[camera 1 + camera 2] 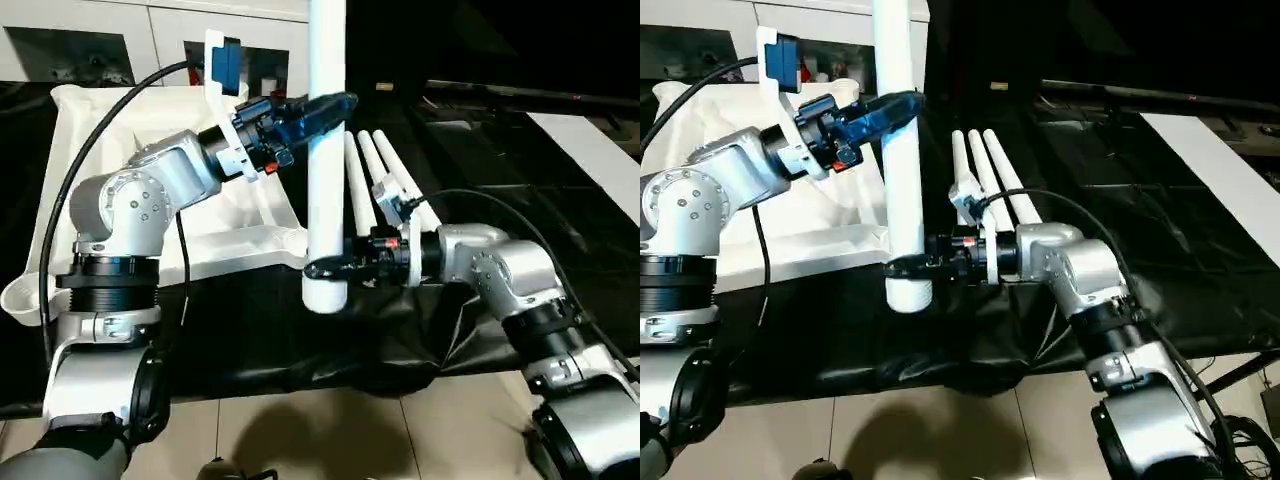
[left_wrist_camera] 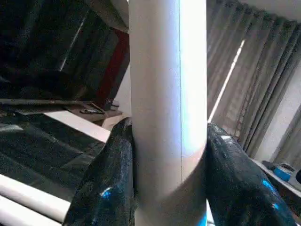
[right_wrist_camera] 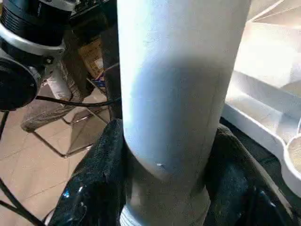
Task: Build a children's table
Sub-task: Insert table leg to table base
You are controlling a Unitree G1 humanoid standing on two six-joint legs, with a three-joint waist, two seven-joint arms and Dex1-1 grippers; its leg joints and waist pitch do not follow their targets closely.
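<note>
both grippers, right (image 1: 322,268) low and left (image 1: 335,103) high, are clamping one upright white leg (image 1: 326,180), likely steadying it for fitting into the tabletop (image 1: 150,130).

Dim room, daylight glowing through curtains (image 2: 244,80); glare on the white leg (image 2: 169,94), wrist views soft.

Black-draped table (image 1: 560,220) — tabletop (image 1: 150,215), three legs (image 1: 385,180)

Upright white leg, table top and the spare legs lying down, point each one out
upright leg (image 1: 326,150), left eye view, middle of tube.
table top (image 1: 250,243), left eye view, near rim.
spare legs (image 1: 992,165), right eye view, middle tube.
</note>
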